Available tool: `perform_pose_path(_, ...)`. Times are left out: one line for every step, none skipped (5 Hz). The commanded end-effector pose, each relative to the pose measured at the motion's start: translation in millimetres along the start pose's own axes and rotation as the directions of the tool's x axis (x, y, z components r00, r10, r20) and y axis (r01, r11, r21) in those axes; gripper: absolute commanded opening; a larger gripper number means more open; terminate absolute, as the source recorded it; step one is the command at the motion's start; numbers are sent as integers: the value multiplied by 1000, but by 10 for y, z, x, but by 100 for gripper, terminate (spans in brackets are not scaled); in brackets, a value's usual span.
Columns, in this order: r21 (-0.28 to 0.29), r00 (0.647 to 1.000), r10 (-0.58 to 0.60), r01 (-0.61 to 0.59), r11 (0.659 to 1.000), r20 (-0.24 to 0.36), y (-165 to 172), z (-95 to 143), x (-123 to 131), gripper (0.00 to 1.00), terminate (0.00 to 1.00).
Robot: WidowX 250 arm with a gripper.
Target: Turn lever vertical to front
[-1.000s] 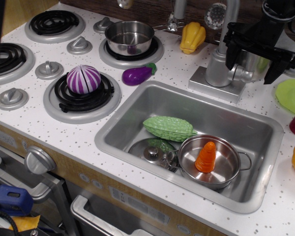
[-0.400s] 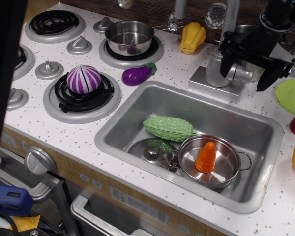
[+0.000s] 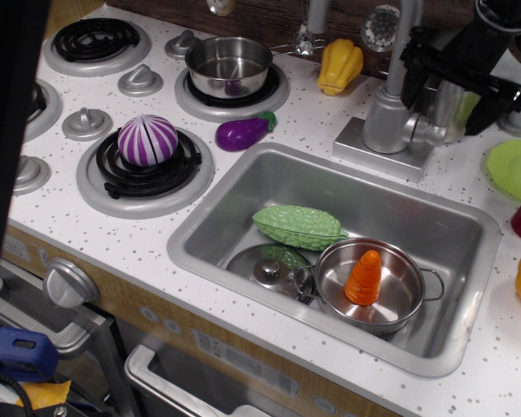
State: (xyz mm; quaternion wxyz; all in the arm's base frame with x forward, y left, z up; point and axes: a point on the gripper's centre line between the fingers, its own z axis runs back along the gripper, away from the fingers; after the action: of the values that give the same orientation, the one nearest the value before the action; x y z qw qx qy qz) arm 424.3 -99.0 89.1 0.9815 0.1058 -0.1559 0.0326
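We see a toy kitchen counter [image 3: 269,165] of white plastic flecked with dark specks, with a wood-look back wall behind it and a tan front panel below. Set into it is a rectangular, brushed silver sink [image 3: 243,204] with rounded corners. In the basin lie a bumpy green bitter gourd [image 3: 297,226], a flat round lid with a knob [image 3: 265,268], and a small shiny steel pan [image 3: 391,300] holding an orange carrot [image 3: 365,278] that stands upright.

On the left, coiled black burners sit in grey rings; one carries a glossy purple-and-white striped onion [image 3: 147,139], another a polished steel pot [image 3: 228,65]. Ridged grey stove knobs [image 3: 87,123] stand between them. A smooth purple eggplant [image 3: 241,132] lies beside the sink's far rim, and a lobed yellow pepper [image 3: 340,66] rests near the back wall.

Behind the middle of the sink's far rim stands the thick cylindrical silver faucet body [image 3: 384,122] on a square base. The short, stubby silver-grey lever [image 3: 428,132] projects from its right side, its long axis running roughly level and pointing rightward, rounded tip outward.

The black robot gripper [image 3: 456,82] hangs just above and behind the lever, its dark fingers spread apart and grasping nothing; we cannot tell whether it touches the lever.
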Motion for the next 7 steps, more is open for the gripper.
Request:
perform_pose_path(-46,993,15,-10,999,117,19,143,257,100,0)
perform_pose_path(-52,990,5,3,999,144,42,70,322,100,0)
perform_pose_path(-34,989,-30,35,999,144,85,38,365,100,0)
perform_pose_path(-35,990,-40,45,998,138,127,38,458,100,0)
perform_pose_path(-35,990,-20,25,999,140,107,5,503,100,0)
perform_pose_path(-28,990,-6,10,1000,141,36,15,499,0,0)
perform_pose_path(-49,993,17,-11,999,115,1,61,438,0,0)
